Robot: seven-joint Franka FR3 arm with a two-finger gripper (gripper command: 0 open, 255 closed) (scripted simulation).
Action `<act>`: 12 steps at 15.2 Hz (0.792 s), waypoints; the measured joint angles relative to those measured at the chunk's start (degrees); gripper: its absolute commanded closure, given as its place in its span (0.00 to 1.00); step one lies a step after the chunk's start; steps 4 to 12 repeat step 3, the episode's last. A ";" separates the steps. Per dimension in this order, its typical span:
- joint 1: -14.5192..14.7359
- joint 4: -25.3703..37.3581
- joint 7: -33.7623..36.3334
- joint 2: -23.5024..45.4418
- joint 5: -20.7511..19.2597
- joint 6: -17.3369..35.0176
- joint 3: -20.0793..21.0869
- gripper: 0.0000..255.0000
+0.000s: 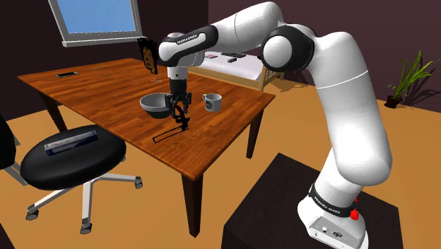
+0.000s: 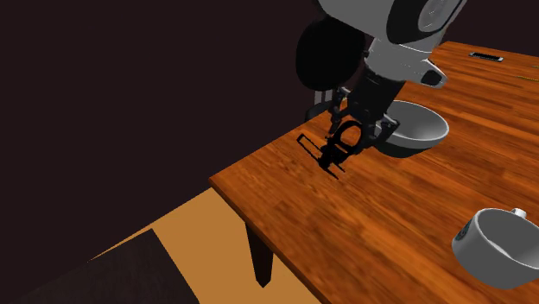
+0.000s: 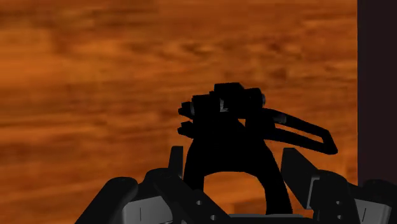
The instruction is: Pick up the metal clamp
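One black pincer [image 3: 232, 156] is open around the dark clamp [image 3: 226, 121], low over the counter [image 3: 95, 76]; its offset long bar might twist it loose once gripped.

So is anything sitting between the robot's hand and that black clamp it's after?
Nothing visible is in the way. The gripper is down right at the black clamp on the wooden table. The grey bowl sits close beside it and the mug farther off, neither between them.
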 measured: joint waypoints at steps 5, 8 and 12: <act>-0.02 0.87 0.25 -0.61 -0.08 -1.46 -0.02 1.00; -0.02 0.87 0.25 -0.61 -0.08 -1.46 -0.02 1.00; -0.02 0.87 0.25 -0.61 -0.08 -1.46 -0.02 1.00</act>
